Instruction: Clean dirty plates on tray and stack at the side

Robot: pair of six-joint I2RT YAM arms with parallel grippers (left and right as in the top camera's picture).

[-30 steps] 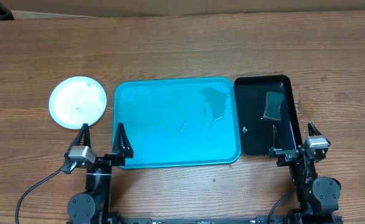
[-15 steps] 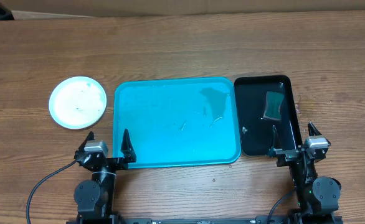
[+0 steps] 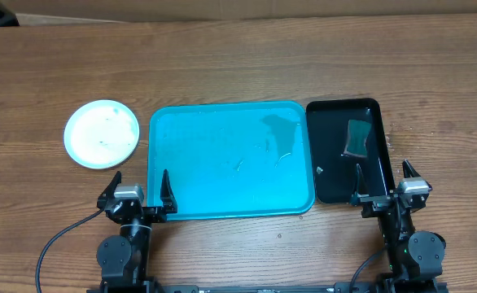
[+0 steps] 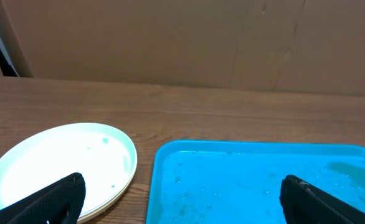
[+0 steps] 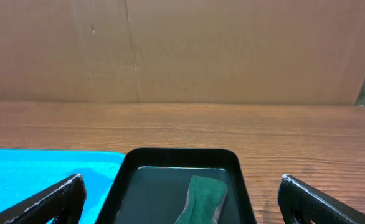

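The turquoise tray point(image 3: 230, 159) lies in the middle of the table with nothing on it but wet streaks; its left part fills the lower right of the left wrist view point(image 4: 257, 180). A stack of plates point(image 3: 102, 133) with a white one on top sits on the wood left of the tray, also low left in the left wrist view point(image 4: 61, 162). My left gripper point(image 3: 137, 194) stands open at the tray's near left corner, empty. My right gripper point(image 3: 382, 183) is open and empty at the near end of the black tray.
A narrow black tray point(image 3: 348, 150) right of the turquoise one holds a green sponge point(image 3: 357, 137), seen also in the right wrist view point(image 5: 201, 198). A cardboard wall point(image 4: 189, 43) backs the table's far edge.
The left gripper has pulled back and shifted slightly right, settling at the tray's near left corner. The right arm stays still.
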